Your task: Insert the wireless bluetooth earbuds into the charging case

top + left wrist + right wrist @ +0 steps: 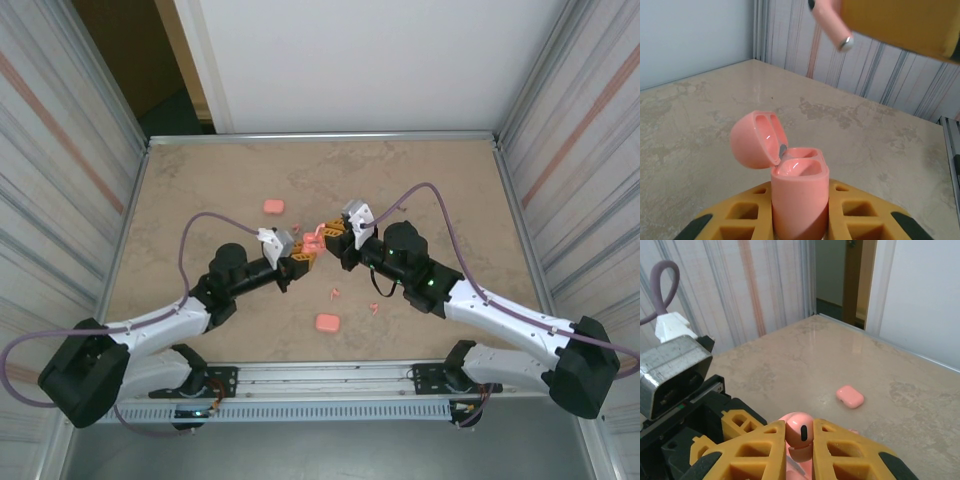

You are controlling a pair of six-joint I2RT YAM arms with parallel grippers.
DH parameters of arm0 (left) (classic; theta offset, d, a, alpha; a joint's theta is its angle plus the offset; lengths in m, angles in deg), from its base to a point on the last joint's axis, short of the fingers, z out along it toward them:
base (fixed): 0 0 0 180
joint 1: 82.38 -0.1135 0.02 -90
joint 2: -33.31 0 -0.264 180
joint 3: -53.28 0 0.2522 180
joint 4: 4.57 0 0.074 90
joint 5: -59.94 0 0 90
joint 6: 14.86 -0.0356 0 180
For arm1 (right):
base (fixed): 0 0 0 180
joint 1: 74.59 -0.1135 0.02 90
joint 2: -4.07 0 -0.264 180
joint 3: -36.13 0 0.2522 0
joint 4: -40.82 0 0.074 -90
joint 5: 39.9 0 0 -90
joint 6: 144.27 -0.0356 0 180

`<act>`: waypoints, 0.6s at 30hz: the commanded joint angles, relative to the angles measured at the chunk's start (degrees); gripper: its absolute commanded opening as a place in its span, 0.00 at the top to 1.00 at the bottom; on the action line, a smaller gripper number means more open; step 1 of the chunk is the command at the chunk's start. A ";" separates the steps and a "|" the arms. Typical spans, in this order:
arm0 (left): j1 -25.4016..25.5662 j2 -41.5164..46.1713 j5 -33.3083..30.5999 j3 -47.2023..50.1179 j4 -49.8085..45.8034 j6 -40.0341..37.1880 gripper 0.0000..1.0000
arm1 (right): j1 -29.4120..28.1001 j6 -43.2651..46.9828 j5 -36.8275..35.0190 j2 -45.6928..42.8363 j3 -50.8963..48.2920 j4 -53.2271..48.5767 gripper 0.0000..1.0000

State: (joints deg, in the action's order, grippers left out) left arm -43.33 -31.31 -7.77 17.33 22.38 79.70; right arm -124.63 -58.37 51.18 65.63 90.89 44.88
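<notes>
My left gripper point(800, 192) is shut on an open pink charging case point(799, 175), held upright with its lid point(754, 140) flipped back to the left and both wells empty. Just above it, my right gripper point(800, 432) is shut on one pink earbud point(801, 427), whose stem point(832, 25) points down toward the case from the upper part of the left wrist view. In the top view the two grippers point(300, 260) point(333, 233) meet at mid-table with the case point(313, 241) between them. Two loose earbuds point(337, 293) point(375, 307) lie on the table nearer the arm bases.
A closed pink case point(273, 206) point(850, 396) lies behind the grippers and another closed pink case point(327, 323) lies in front of them. Corrugated walls point(60, 150) flank the beige table, and a metal rail point(320, 375) runs along its near edge.
</notes>
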 commanded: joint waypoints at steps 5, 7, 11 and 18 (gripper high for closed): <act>0.83 -0.41 0.49 -2.50 3.62 0.63 1.00 | -0.41 -0.66 0.66 -0.08 -0.56 3.59 0.84; 0.90 -0.57 0.64 -2.59 3.67 0.62 1.00 | -0.42 -0.60 1.04 0.61 -0.14 3.28 0.84; 1.03 -0.27 0.37 -2.50 3.76 0.77 1.00 | -0.42 -0.49 0.19 1.23 -0.53 3.13 0.84; 1.12 -0.02 0.17 -2.50 3.85 0.74 1.00 | -0.50 -0.75 1.68 2.89 -0.32 2.13 0.84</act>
State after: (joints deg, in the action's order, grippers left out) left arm -42.85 -31.77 -7.56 16.34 23.93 79.92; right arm -124.63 -58.37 51.77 67.57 90.80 46.35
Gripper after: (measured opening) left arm 0.222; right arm 0.160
